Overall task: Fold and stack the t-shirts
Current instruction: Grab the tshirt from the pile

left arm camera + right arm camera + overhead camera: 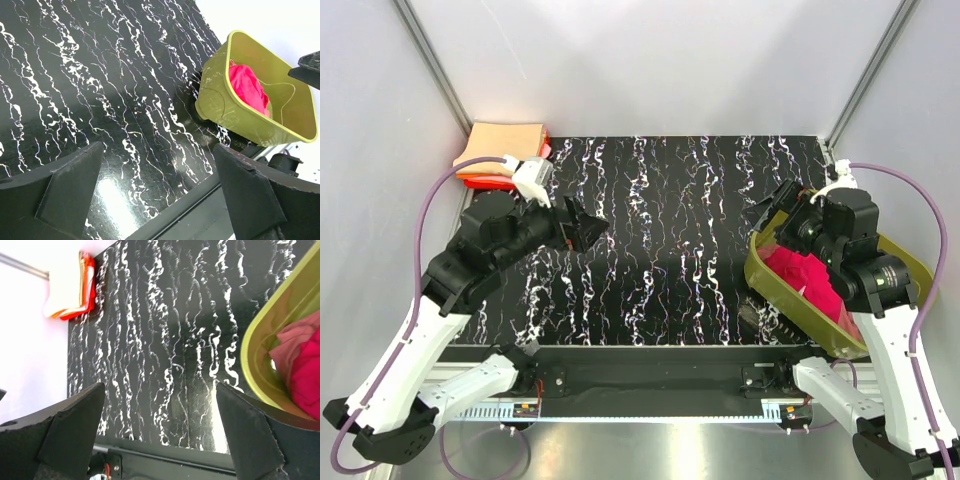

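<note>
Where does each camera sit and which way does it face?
Top external: above and behind the bases, looking down on the table; left arm and right arm show.
Left wrist: on the left arm, looking across the table to the olive tub; its open jaws frame the bottom.
Right wrist: on the right arm, looking across toward the folded stack; its open jaws show.
Shared: both wrist views show the tub and crimson shirt.

Lab test cell (white walls (650, 60))
</note>
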Controlling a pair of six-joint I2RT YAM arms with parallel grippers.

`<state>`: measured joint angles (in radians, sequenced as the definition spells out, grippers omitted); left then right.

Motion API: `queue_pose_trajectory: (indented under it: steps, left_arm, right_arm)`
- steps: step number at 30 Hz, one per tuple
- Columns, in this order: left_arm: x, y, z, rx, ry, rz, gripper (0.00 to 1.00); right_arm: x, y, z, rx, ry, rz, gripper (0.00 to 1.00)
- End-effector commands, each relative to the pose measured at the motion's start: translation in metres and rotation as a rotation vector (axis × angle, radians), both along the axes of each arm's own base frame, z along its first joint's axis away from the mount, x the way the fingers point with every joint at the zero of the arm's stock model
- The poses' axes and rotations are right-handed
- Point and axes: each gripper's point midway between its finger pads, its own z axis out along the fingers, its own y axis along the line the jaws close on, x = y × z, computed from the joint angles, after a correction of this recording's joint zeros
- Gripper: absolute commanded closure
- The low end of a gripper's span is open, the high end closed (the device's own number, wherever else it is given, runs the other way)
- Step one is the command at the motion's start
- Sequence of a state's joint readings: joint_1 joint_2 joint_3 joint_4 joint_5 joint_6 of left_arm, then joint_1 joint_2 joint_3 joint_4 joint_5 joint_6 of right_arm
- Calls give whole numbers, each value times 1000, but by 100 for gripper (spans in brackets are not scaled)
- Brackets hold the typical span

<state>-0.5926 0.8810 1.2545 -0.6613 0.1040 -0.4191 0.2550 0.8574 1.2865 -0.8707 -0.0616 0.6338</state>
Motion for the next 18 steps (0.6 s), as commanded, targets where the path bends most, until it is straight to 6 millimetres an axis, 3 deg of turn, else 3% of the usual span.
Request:
queue_pose_trajectory:
  steps: [1,5,7,8,10,11,13,14,15,18]
  left_arm:
    - [1,1,9,-8,-32,5,1]
    - [4,2,-13,34,-3,10,1]
    - [7,-1,-25,62,17,0,1]
    - [7,-2,-32,78,29,-11,1]
    - [6,-10,-41,86,67,-50,1]
    - [5,-13,-44,84,82,-65,1]
    - [0,-19,-48,71,110,-98,1]
    - [-1,-19,-52,66,129,-99,1]
    - [-2,-19,-53,63,133,-99,1]
    - [-4,-17,-60,64,146,-85,1]
  right_arm:
    - [4,-16,13,-25,-41,-84,0]
    - [7,-47,-1,-86,-23,-257,0]
    - [12,-72,-14,-145,14,-403,0]
    - [20,-80,-24,-175,62,-468,0]
    - [28,-97,-27,-245,102,-554,0]
    - [41,-103,-41,-303,167,-582,0]
    - [48,-128,-47,-400,236,-657,0]
    - [55,-141,-62,-445,314,-695,0]
    - [48,-171,-65,-477,366,-801,0]
    - [41,-207,-74,-514,424,-942,5]
